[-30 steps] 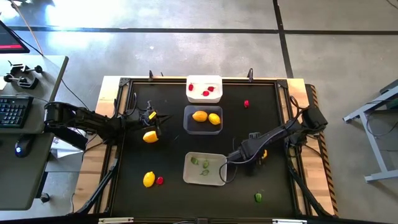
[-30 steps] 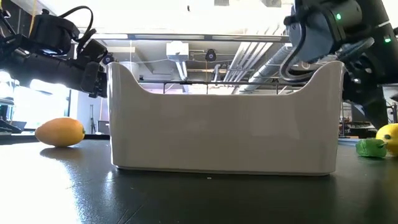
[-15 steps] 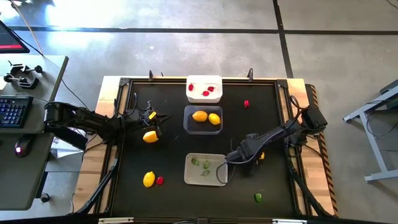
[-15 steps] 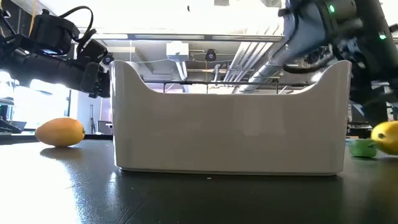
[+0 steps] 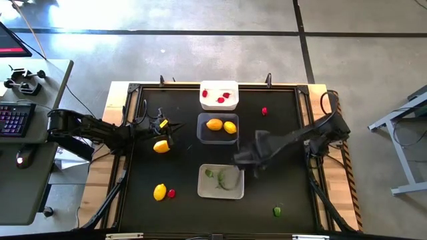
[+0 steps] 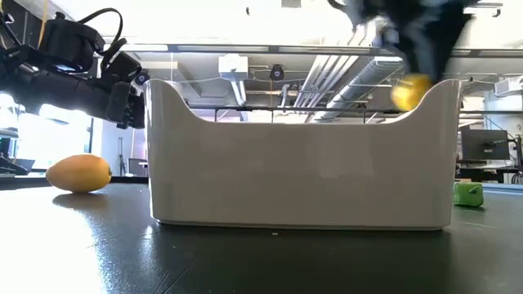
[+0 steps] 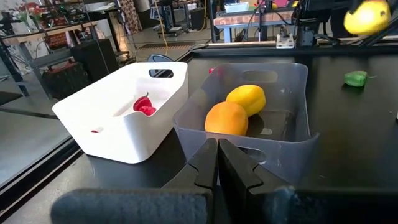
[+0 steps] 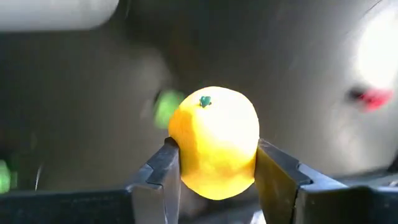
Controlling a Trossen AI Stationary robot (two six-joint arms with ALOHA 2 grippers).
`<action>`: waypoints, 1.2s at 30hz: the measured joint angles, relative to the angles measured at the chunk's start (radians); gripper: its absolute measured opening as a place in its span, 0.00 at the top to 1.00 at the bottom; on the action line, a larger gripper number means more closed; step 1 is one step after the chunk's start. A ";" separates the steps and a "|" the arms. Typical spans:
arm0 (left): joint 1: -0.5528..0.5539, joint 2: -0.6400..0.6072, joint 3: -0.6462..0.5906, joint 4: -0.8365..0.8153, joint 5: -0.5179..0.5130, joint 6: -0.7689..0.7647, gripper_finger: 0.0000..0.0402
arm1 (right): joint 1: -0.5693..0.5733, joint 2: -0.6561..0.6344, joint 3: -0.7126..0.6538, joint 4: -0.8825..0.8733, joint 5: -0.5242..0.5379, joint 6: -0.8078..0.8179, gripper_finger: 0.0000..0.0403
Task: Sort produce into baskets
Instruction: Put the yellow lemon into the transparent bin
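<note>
My right gripper [image 8: 217, 158] is shut on a yellow lemon [image 8: 214, 140] and shows blurred over the far right corner of the pale grey tray [image 5: 221, 181], which holds green leafy pieces. In the low view the lemon [image 6: 411, 90] hangs above that tray's rim [image 6: 302, 163]. My left gripper [image 7: 217, 163] is shut and empty at the table's left [image 5: 164, 129], beside an orange-coloured fruit lying on the table. The clear tray [image 5: 218, 127] holds an orange-coloured fruit and a yellow lemon. The white tray [image 5: 219, 95] holds red berries. My right gripper pinches the lemon between its two fingers [image 8: 163, 168], one on each of its opposite sides [image 8: 179, 149]. Its green-tipped end [image 8: 204, 101] points away from the wrist. The lemon is lifted clear of the table.
On the table lie a lemon [image 5: 159, 192] with a red berry [image 5: 171, 193] at the near left, a red berry [image 5: 264, 111] at the far right, and a green piece [image 5: 277, 211] at the near right. There is bare table between the trays and the edges.
My right gripper has risen with the lemon, which lay on the table to the right of the pale grey tray and is now lifted clear. It has moved fast toward the table's left, over the tray's far right corner. The tray has shifted slightly.
</note>
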 joint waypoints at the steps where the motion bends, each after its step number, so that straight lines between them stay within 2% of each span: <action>1: 0.000 0.000 0.000 0.000 0.000 0.000 1.00 | -0.019 0.000 0.031 0.023 0.036 -0.017 0.65; 4: 0.000 0.000 0.000 0.000 0.000 0.000 1.00 | -0.079 -0.001 0.096 0.127 0.145 -0.105 0.65; 6: 0.000 0.000 0.000 0.000 0.000 0.000 1.00 | -0.124 -0.001 0.107 0.230 0.174 -0.185 0.65; 11: 0.000 0.000 0.000 0.000 0.000 0.000 1.00 | -0.237 0.011 0.063 0.546 0.117 -0.375 0.64; 16: 0.000 0.000 0.000 0.000 0.000 0.001 1.00 | -0.338 0.017 -0.001 0.717 0.068 -0.498 0.64; 20: 0.000 0.000 0.000 0.000 0.000 0.002 1.00 | -0.408 0.017 -0.060 0.790 -0.032 -0.526 0.64; 25: 0.000 0.000 0.000 0.001 0.000 0.002 1.00 | -0.449 0.017 -0.119 0.846 -0.099 -0.536 0.64; 36: 0.000 0.000 0.000 0.001 0.000 0.002 1.00 | -0.455 0.017 -0.235 0.992 -0.148 -0.533 0.62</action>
